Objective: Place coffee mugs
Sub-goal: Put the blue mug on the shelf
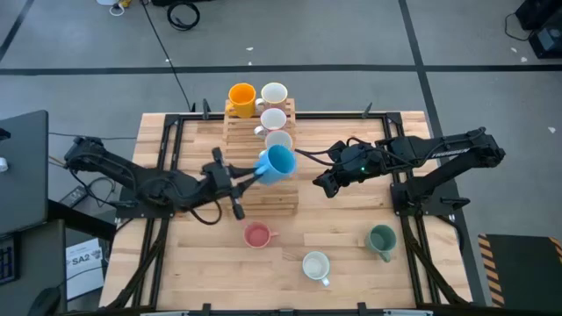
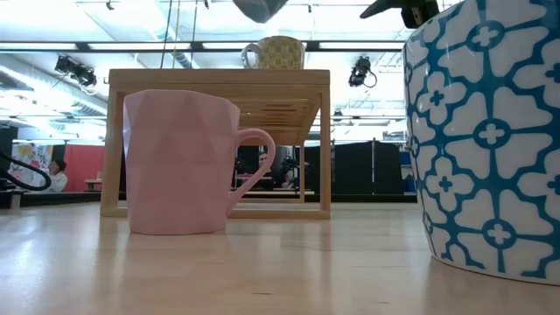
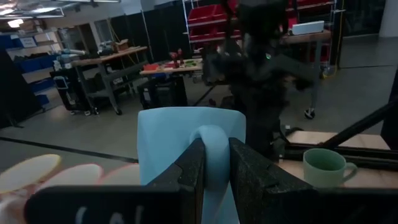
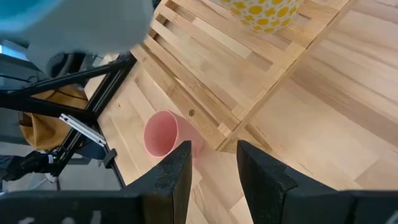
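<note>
Coffee mugs sit in two groups on the desk [image 1: 202, 263]: near the lower edge of the overhead frame stand a blue-patterned white mug [image 1: 316, 266], a pink mug [image 1: 256, 235] and a dark green mug [image 1: 382, 239], all loose on the bare wood. At frame centre, the left end effector [image 1: 250, 175] is clenched on the handle of the blue mug [image 1: 278, 163], holding it aloft over the wooden rack [image 1: 255, 197]. The wrist view shows its fingers [image 3: 193, 171] pinching only the handle loop, a thin hold; the mug could twist or slip as it comes down. Just right of centre, the right end effector [image 1: 327, 186] hovers with fingers apart and nothing between them, close enough to the blue mug that the arms might clash. Directly behind the blue mug, a pale mug [image 1: 278, 140] already on the rack leaves little room, and a knock there could topple it. Farther up the frame, a white mug [image 1: 272, 119], a cream mug [image 1: 274, 94] and an orange mug [image 1: 241, 96] fill the rack's far end.
</note>
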You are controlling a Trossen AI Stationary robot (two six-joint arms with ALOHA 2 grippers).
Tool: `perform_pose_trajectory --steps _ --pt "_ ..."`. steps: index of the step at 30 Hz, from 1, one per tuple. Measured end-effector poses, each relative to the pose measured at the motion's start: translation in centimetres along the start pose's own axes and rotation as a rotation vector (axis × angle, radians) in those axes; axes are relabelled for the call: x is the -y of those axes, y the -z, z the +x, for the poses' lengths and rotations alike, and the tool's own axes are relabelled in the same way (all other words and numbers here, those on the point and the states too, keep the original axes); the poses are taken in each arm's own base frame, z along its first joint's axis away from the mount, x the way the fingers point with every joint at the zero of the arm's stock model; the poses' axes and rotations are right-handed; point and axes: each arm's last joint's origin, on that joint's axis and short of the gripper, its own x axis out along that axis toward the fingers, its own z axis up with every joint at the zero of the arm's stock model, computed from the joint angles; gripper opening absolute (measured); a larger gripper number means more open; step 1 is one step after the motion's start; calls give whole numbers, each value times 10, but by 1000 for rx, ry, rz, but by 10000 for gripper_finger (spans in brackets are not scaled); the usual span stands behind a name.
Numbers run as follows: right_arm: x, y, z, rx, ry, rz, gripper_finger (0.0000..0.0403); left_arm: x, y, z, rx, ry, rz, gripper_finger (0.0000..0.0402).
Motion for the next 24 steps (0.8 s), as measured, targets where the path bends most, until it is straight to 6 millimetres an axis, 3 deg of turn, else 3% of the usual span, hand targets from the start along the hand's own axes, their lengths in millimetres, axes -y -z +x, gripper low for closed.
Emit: perform_pose_trajectory --steps 13,19,24 --pt "0 0 0 -1 0 0 134 -62 -26 -52 -5 -116 13 61" --pt "0 0 0 1 0 0 134 -86 -25 -69 -40 -132 -4 61" --pt "0 0 0 3 -1 0 134 -95 -17 -72 -92 -160 -10 61"
